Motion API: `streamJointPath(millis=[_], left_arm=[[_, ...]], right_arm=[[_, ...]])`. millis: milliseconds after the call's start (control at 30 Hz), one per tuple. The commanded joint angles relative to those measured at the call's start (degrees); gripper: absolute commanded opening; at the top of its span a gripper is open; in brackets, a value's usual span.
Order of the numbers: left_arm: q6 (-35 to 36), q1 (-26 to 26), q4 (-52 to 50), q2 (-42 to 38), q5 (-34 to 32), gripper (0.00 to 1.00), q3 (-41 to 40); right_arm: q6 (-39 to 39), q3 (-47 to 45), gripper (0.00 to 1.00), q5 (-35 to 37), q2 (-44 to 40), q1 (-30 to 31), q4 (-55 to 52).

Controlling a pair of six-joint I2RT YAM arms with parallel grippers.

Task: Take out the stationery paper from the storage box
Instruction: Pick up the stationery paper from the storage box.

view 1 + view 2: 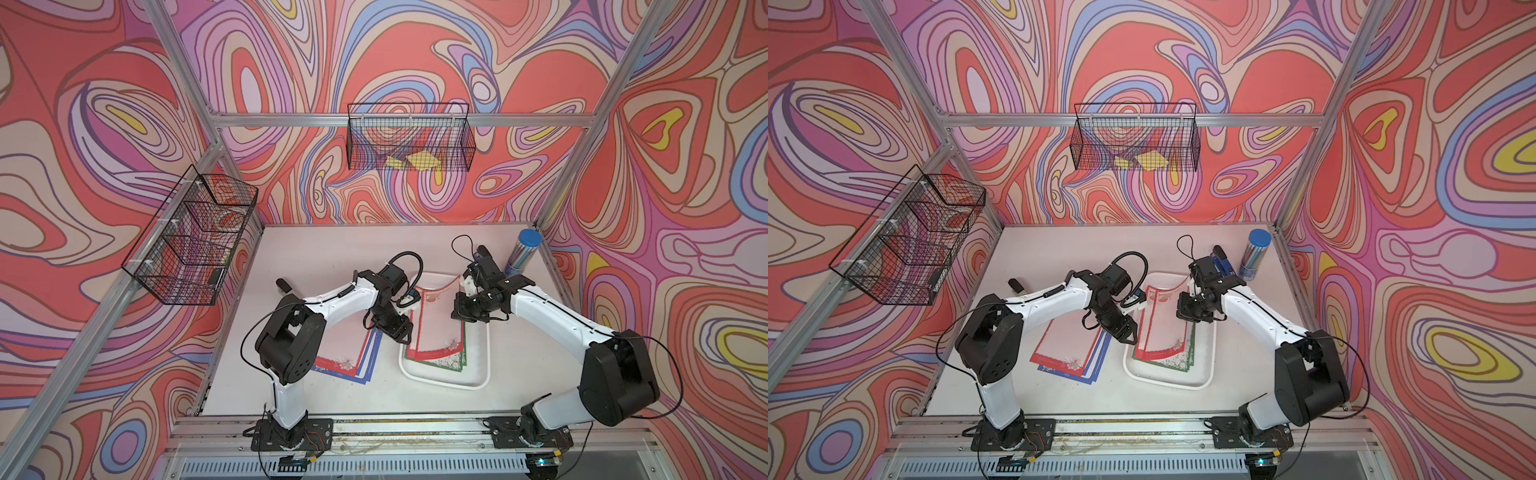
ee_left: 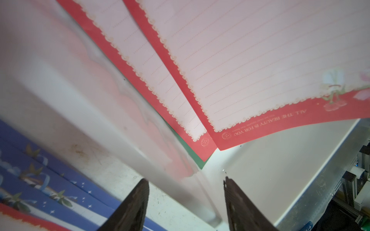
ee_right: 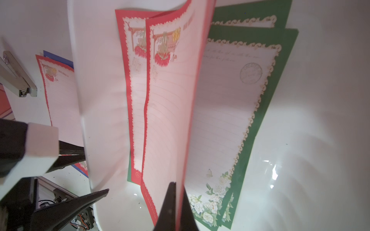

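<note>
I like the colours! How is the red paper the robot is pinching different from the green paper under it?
The red-bordered sheet is lifted and curved, pinched by the right gripper; the green-bordered sheet lies flat in the storage box. The red one shows red hanging flowers; the green one shows white flowers. Both are lined letter paper.

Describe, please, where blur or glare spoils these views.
Left wrist view: the storage box rim near the lens is out of focus, while the red-bordered sheet is sharp. Right wrist view: bright glare on the box floor. Both top views: evenly lit.
</note>
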Motion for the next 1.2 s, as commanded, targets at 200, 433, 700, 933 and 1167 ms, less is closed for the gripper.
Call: streamJointPath(millis=[200,433,700,933,1167], left_arm=[[1.0,-0.5,-1.7,0.4,0.0,0.64,1.2],[1.0,-0.5,-1.9,0.4,-0.1,0.64,1.3],[0.9,-0.5,-2.1,0.9,-0.1,0.63,1.5],[0.9,-0.5,-2.2,1.1,-0.3,0.64,1.5],[1.0,-0.7,-2.2,0.7,-0.4,0.64,1.4]], right_arm=[[0.3,-1.3,0.0,-2.2,0.1,-0.3,1.2],[-7.2,0.2,0.03,11.0,4.5,-0.3,-8.8],[-10.1,3.2,0.01,15.6,5.0,-0.3,-14.8],[-11.1,6.4,0.07,20.2,5.6,-0.3,-19.6],[-11.0,6.6,0.14,20.3,7.0,-0.3,-21.2]])
